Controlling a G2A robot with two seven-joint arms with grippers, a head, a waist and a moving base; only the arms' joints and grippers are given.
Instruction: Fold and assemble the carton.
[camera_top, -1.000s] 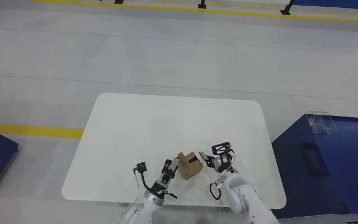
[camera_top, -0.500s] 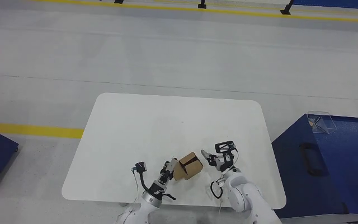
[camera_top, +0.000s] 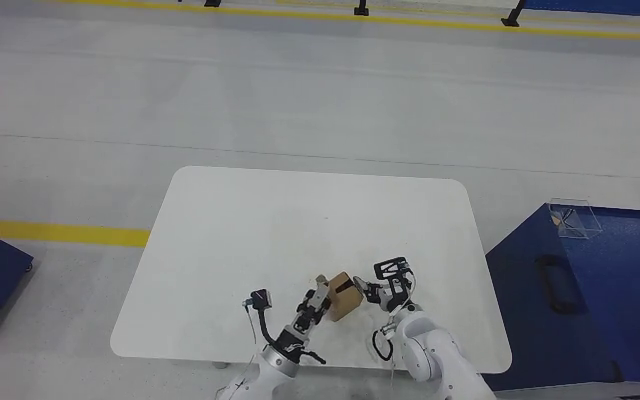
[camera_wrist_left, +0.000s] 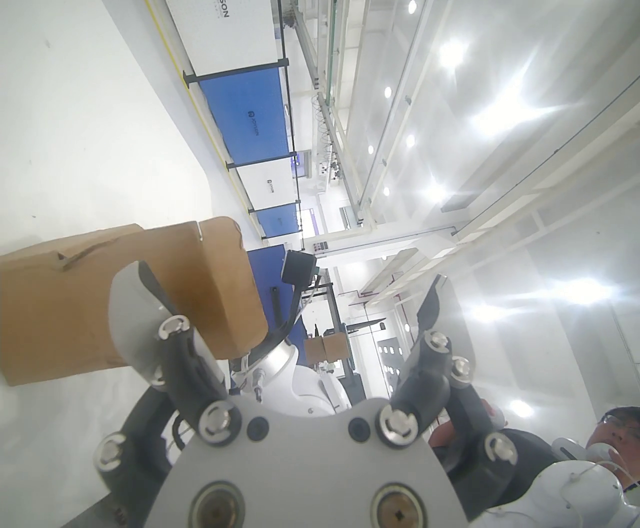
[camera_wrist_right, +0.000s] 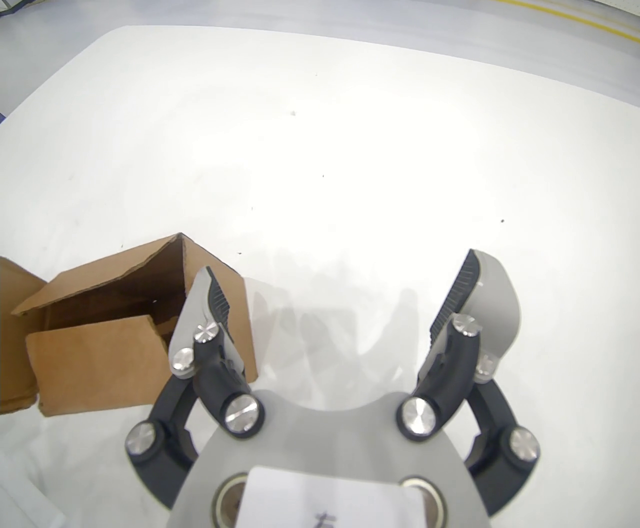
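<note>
**Change since the earlier frames:** The carton (camera_top: 343, 295) still sits at much the same slant. The left gripper (camera_top: 316, 301) has advanced up to the carton's side. The right gripper (camera_top: 380, 291) has barely moved, staying near the opposite side.

**Top view:** The carton rests on the white table (camera_top: 300, 210) near its front edge, between the two grippers. The left gripper is touching it or just beside it; contact cannot be confirmed. The right gripper is just beside the other side.

**Left wrist view:** The left gripper (camera_wrist_left: 285, 280) is spread wide and grasps nothing. One finger (camera_wrist_left: 132, 305) lies across a brown outer face of the carton (camera_wrist_left: 75, 300). The other finger stands well apart in free air.

**Right wrist view:** The right gripper (camera_wrist_right: 342, 280) is likewise spread wide and empty. One finger (camera_wrist_right: 207, 305) overlaps the carton's (camera_wrist_right: 95, 357) near corner, and it cannot be told whether they touch. The carton lies on its side on the table (camera_wrist_right: 350, 150), with an open end toward this camera. One flap is folded part-way across that opening, and the dark interior shows above it.

**Progress (judgement):** The body appears erected into box form, so the first stage is done. The visible end is not closed: the remaining flaps must be folded over and secured. The condition of the far end cannot be seen. Neither gripper has a hold, so a fresh contact is needed first.
</note>
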